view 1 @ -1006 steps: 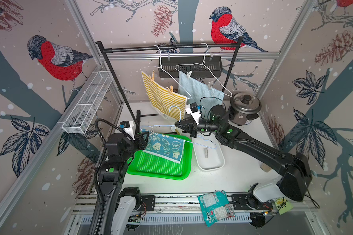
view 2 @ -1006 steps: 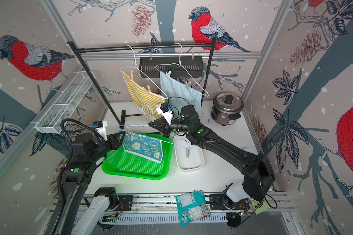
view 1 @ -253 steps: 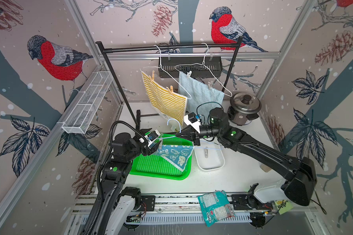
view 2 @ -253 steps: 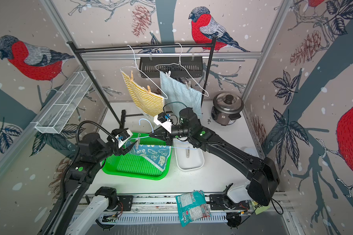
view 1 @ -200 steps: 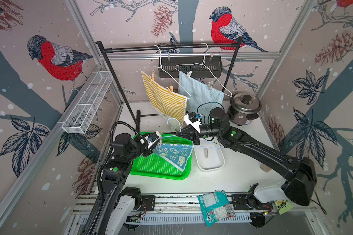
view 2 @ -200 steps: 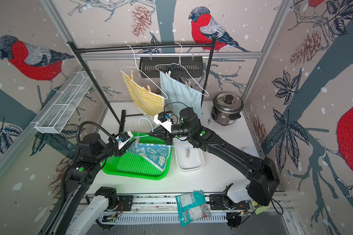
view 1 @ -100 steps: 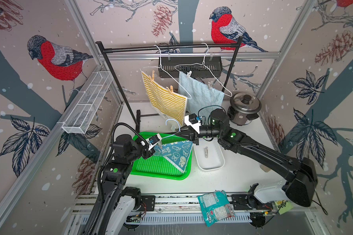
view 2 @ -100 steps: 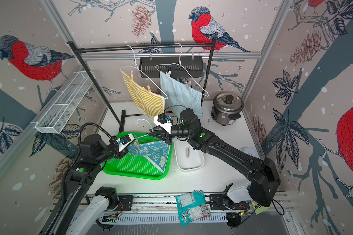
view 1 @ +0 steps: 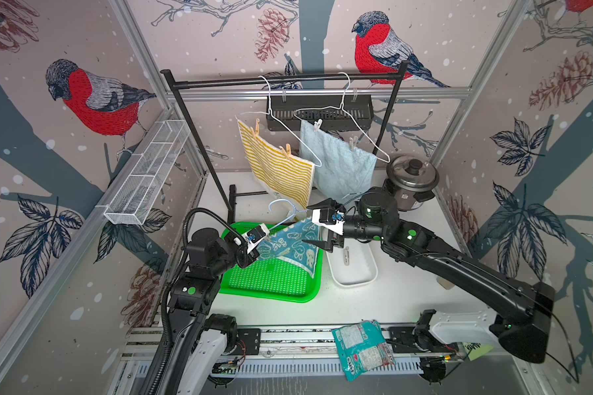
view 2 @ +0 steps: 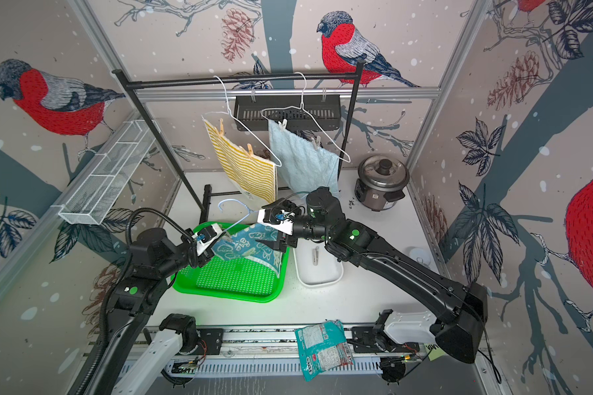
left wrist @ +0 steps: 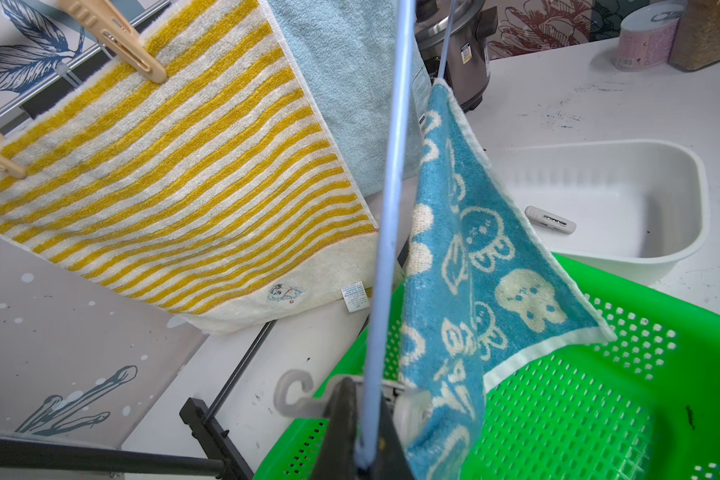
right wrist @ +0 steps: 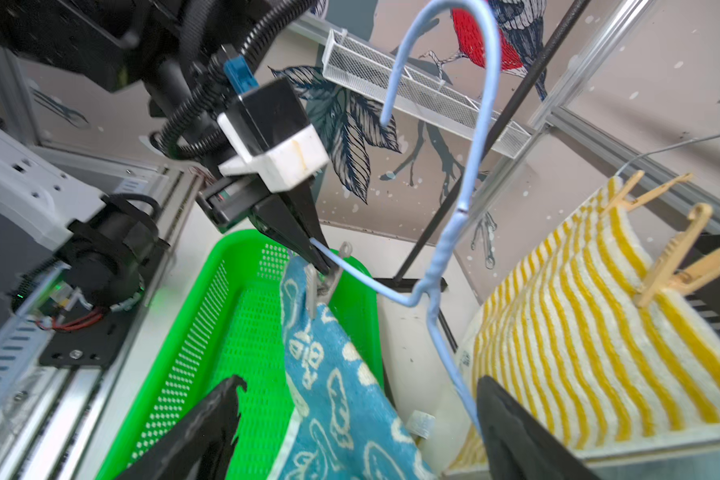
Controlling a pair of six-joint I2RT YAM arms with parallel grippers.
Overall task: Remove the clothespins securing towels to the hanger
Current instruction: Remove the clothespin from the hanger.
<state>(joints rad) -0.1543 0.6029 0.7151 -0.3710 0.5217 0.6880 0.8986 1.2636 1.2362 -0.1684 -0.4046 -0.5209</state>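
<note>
In a top view, left pincer [view 1: 268, 239] pinches the blue hanger [view 1: 293, 212] over the green tray [view 1: 278, 296]; right pincer [view 1: 317, 224] stands spread.

Left wrist view: teal towel [left wrist: 474, 270] hangs limp.

Right wrist view: clothespin [right wrist: 327, 276] sits beside the left pincer's tip. It looks light and springy, so squeeze its tails.

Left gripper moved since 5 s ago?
Yes. The left gripper, shut on the blue hanger, has shifted right, from the green tray's back-left corner to over it.

Teal-blue towel with white cartoon figures [view 2: 254, 248], hung from pale-blue wire hanger [view 2: 237, 224] above green perforated plastic tray [view 2: 226, 294]; left claw [view 2: 221, 243] gripped it; right claw [view 2: 268, 224] gaped.
</note>
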